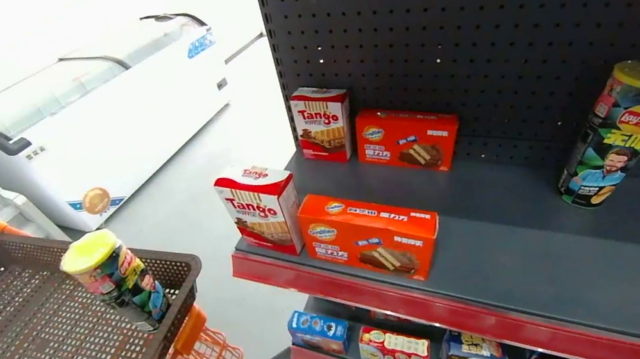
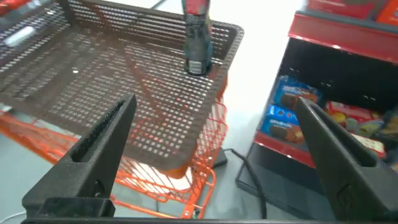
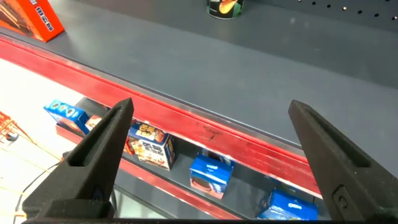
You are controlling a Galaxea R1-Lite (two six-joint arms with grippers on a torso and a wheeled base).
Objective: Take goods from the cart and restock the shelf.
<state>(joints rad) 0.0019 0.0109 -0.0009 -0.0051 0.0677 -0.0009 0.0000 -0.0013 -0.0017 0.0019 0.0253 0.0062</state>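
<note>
Item: shelf (image 1: 543, 272), grey deck with a red front lip; all places below are given from it.

- Cart (image 1: 177, 275): stands off the shelf's left end, brown mesh basket on an orange frame.
- Chip can (image 1: 116, 280), yellow lid: upright in the basket corner nearest the shelf. Stock to be moved.
- Second chip can (image 1: 621, 132): on the shelf, far right, upright in front of the pegboard (image 1: 462, 19).
- Two wafer boxes (image 1: 262, 208): upright at the shelf's left end, one at the front lip, one at the back.
- Two orange biscuit boxes (image 1: 371, 234): each just right of a wafer box.
- Snack packs (image 1: 394, 349): on the tier under the shelf.
- Left claw (image 2: 213, 102): fingers wide apart, holding nothing, out over the cart with the chip can ahead of it.
- Right claw (image 3: 211, 104): fingers wide apart, holding nothing, in front of the shelf's red lip.

Step, as judged: the pick from the cart, not yet made. The next move likely calls for the left claw to drop around the can's middle, close squarely, lift it over the basket rim and stand it on bare deck beside the second can.
</note>
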